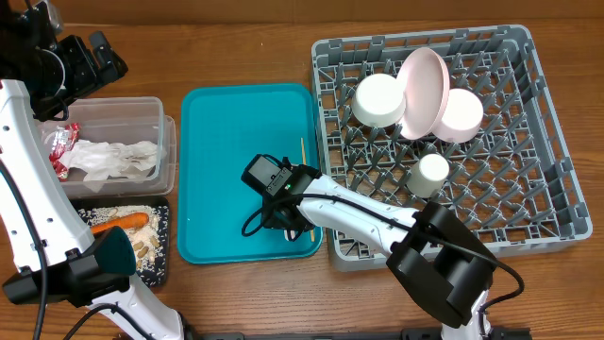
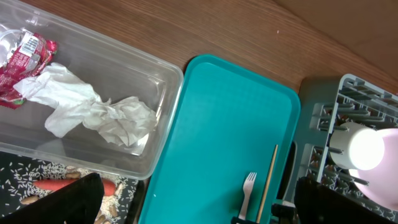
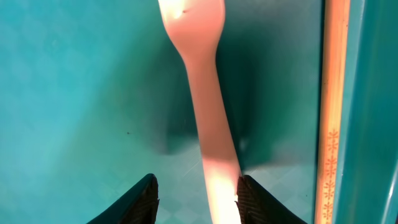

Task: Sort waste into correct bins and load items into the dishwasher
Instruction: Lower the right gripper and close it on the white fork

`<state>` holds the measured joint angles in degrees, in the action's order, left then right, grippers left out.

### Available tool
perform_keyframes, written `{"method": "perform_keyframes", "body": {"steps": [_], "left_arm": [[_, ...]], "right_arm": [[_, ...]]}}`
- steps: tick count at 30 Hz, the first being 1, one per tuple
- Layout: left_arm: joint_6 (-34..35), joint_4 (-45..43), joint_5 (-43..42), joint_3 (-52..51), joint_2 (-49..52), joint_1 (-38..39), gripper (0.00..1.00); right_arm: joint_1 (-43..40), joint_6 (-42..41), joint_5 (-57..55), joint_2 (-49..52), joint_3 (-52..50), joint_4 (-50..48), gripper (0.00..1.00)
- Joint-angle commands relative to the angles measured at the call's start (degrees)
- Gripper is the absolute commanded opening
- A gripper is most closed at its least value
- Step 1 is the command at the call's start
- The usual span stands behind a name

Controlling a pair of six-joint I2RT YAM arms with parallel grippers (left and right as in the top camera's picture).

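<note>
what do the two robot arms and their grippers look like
Both the left arm and the right arm have smooth white link shells, chunky black joint housings and thin black cables looping alongside. The left arm has a dark teal cap at one joint. The right gripper ends in black tapered fingers.

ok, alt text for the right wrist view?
Close-up of a pale plastic fork lying on a teal tray, its handle running between the right gripper's two black fingertips, not yet clamped. A thin wooden chopstick lies along the frame's right edge.
</note>
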<state>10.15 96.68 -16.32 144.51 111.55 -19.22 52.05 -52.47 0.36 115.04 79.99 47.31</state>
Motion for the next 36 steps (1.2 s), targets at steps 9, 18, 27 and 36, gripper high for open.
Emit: {"method": "perform_keyframes", "body": {"steps": [9,18,27,36], "left_arm": [[0.31,0.11,-0.63,0.39,-0.28,-0.09,1.0],[0.31,0.11,-0.63,0.39,-0.28,-0.09,1.0],[0.31,0.11,-0.63,0.39,-0.28,-0.09,1.0],[0.31,0.02,-0.61,0.39,-0.28,-0.09,1.0]], "right_arm": [[-1.42,0.15,-1.22,2.78,0.22,-0.61,0.45],[-1.68,-0.13,-0.66,3.61,0.22,-2.23,0.26],[-1.68,-0.09,0.31,3.58,0.37,-2.4,0.13],[-1.68,-0.09,0.39,3.58,0.39,-2.64,0.04]]}}
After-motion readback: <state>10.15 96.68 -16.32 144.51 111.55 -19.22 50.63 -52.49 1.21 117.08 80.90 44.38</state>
